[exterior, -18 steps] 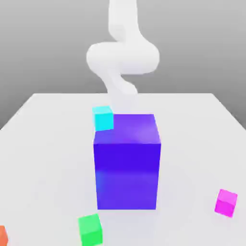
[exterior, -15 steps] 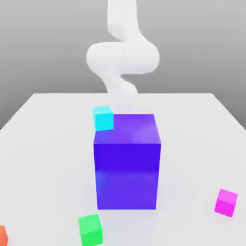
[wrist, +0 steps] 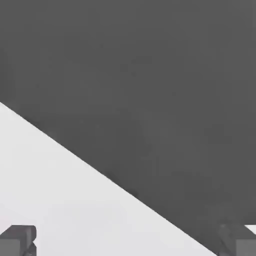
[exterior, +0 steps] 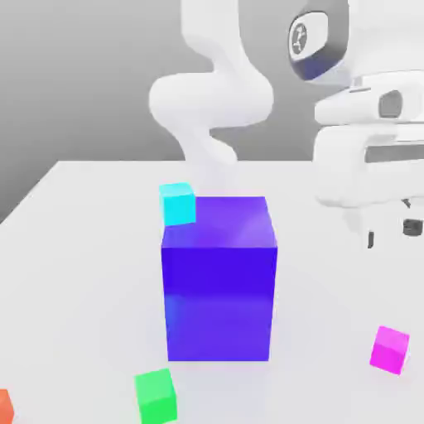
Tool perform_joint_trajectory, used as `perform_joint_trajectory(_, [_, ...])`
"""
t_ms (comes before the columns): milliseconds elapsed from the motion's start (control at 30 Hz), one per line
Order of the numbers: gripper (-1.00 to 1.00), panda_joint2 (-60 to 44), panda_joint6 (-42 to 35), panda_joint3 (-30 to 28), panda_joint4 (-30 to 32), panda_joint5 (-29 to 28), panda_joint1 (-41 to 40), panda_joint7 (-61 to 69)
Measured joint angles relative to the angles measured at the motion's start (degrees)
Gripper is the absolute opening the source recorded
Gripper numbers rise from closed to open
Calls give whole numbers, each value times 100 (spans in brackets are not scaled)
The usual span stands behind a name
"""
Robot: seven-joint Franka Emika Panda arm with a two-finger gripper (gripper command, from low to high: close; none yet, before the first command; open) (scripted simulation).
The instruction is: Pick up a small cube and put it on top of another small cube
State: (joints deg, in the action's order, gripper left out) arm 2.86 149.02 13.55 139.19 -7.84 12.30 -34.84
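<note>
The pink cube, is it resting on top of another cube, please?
No, the pink cube sits alone on the table.

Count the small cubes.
4: a cyan cube on top of the big blue block's far corner, a green cube in front, a magenta cube at the exterior view's right, an orange-red cube at the left edge. The block may hide more.

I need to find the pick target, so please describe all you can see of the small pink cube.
The pink cube is small, plain magenta, smooth and matte, with no markings. Its top face looks lighter than its sides. It rests flat on the white table, turned a little so that one corner faces the camera, near the exterior view's lower right and well apart from the big blue block. Nothing touches it except the table.
</note>
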Motion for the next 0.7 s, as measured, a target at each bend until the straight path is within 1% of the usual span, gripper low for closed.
perform_joint_trajectory(267, [0,-1660,682,319,269,-319,567,396])
perform_joint_trajectory(333, [0,-2077,953,180,222,-510,739,302])
perform_joint_trajectory(433, [0,-2696,1420,-202,93,-826,1072,75])
perform_joint_trajectory(467, [-100,-2811,1509,-279,68,-888,1137,28])
perform_joint_trajectory(700, [-100,-2794,1495,-270,73,-880,1133,32])
